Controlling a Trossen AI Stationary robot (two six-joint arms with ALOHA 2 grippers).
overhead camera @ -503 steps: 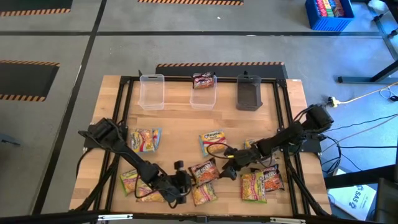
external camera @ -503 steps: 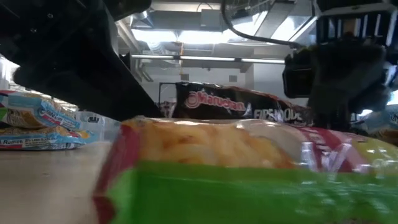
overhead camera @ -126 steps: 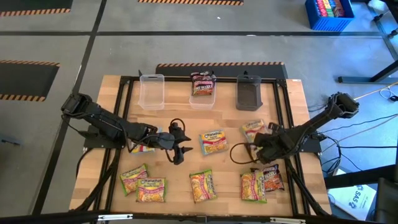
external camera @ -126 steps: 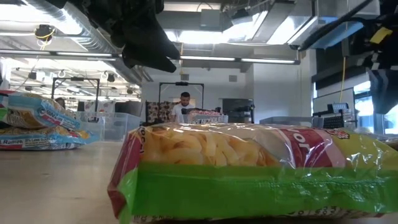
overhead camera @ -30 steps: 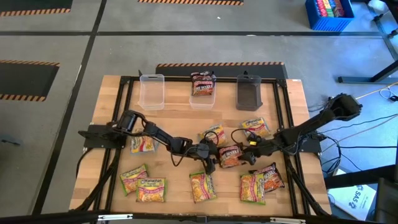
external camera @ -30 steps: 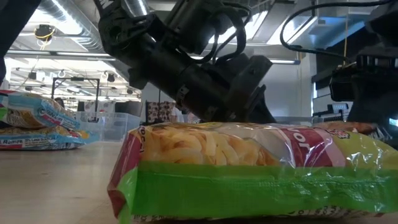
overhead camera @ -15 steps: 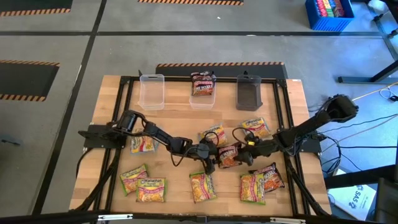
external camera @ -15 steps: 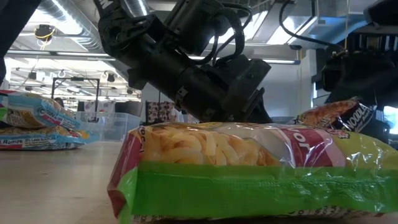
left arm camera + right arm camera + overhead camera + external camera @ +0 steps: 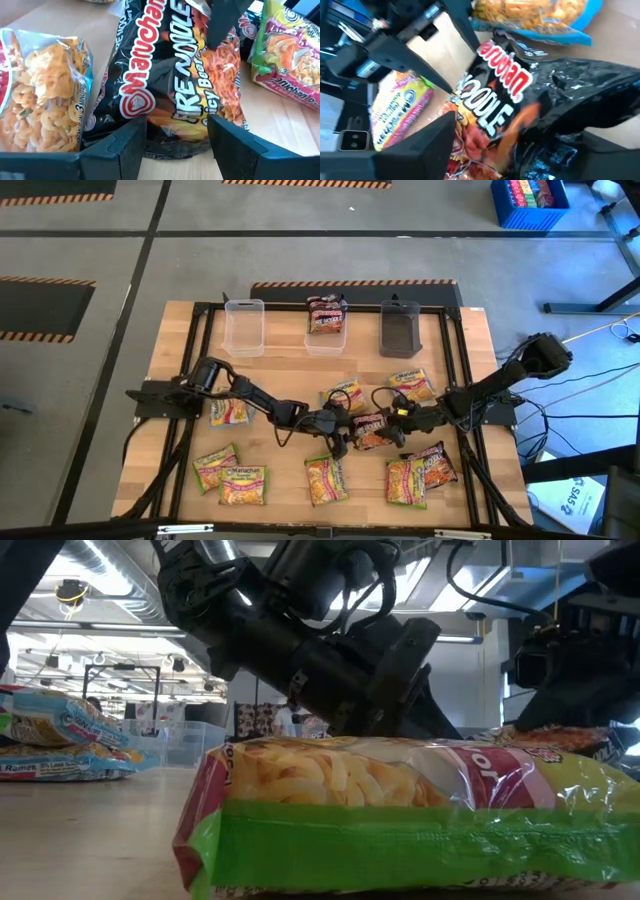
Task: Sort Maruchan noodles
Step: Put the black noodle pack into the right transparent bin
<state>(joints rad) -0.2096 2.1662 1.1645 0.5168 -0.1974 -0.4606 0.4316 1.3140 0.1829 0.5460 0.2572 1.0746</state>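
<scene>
1. A dark maroon noodle packet (image 9: 368,430) lies mid-bench, with both arms meeting over it.
2. The left tool (image 9: 340,436) has its fingers spread either side of the packet's near edge.
3. The right tool (image 9: 392,427) is pinching the packet's opposite end.
4. More packets lie scattered across the wooden bench (image 9: 280,370), and two maroon packets sit in the middle clear tub (image 9: 326,338).

Robotics lab: hazard-striped floor (image 9: 60,282)
</scene>
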